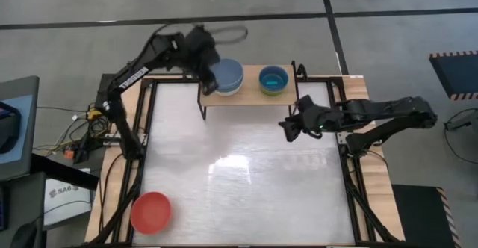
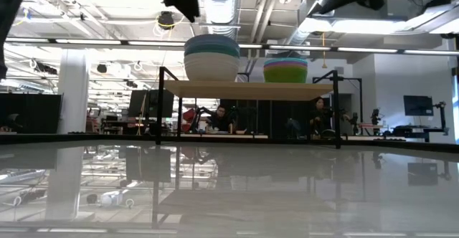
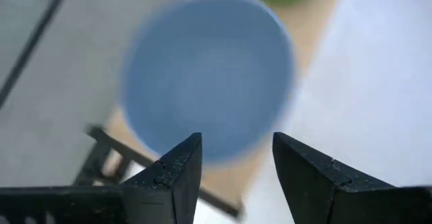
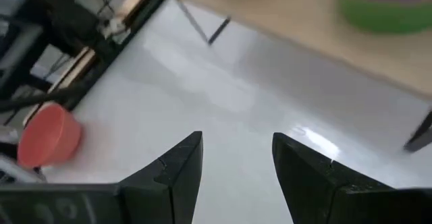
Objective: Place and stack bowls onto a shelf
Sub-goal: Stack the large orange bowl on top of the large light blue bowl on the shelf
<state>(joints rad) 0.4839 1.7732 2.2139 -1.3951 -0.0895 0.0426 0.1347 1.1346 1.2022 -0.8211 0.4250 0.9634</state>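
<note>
Bowls are sitting in two stacks on the shelf: big stack w/ slate-blue on top over white, small stack w/ cyan on top over lime green. Red-orange bowl is lying alone at the tabletop near corner, well apart from the shelf. Left tool is hovering over the big stack, fingers open, holding nothing. Right tool is waiting below the shelf, open, empty. Risk: the left tool is hanging close to the stack, so dropping or swinging sideways could be nudging it off the shelf edge.
</note>
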